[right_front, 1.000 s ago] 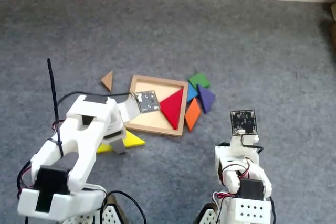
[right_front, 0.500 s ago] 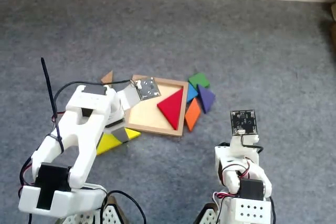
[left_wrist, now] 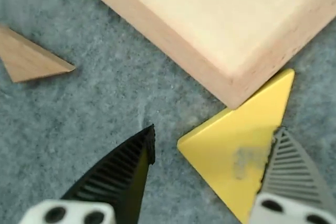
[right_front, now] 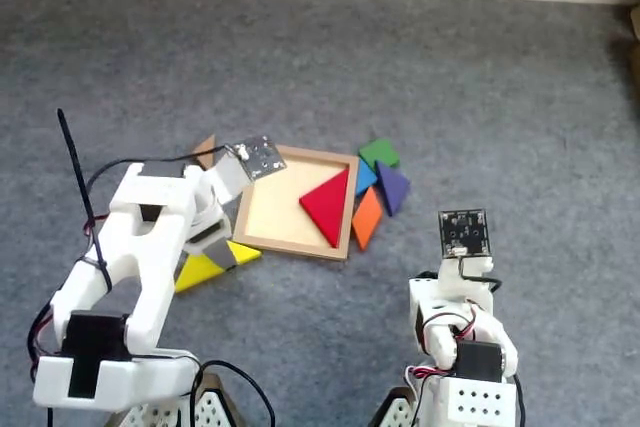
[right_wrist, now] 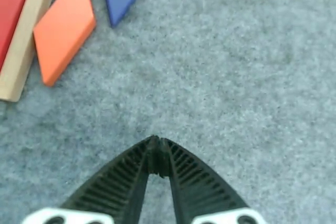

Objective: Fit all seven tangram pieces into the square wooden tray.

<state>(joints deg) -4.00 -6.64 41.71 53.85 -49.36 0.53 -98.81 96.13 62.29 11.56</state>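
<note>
The wooden tray (right_front: 268, 215) is holding one piece, the red triangle (right_front: 328, 205), lying against its 3 o'clock wall. Outside that wall the orange piece (right_front: 367, 217), blue piece (right_front: 366, 177), purple piece (right_front: 392, 187) and green piece (right_front: 379, 154) are clustering at 2 to 4 o'clock. The yellow triangle (right_front: 205, 269) is lying at the tray's 8 o'clock corner, the tan triangle (right_front: 205, 148) at 10 o'clock. The left gripper (left_wrist: 214, 129) is gaping wide, gripping nothing, straddling the yellow triangle's tip. The right gripper (right_wrist: 157, 153) is resting closed and empty over carpet (right_wrist: 236, 77).

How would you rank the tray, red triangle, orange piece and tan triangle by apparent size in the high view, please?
1. tray
2. red triangle
3. orange piece
4. tan triangle, partly hidden, so least sure
</note>
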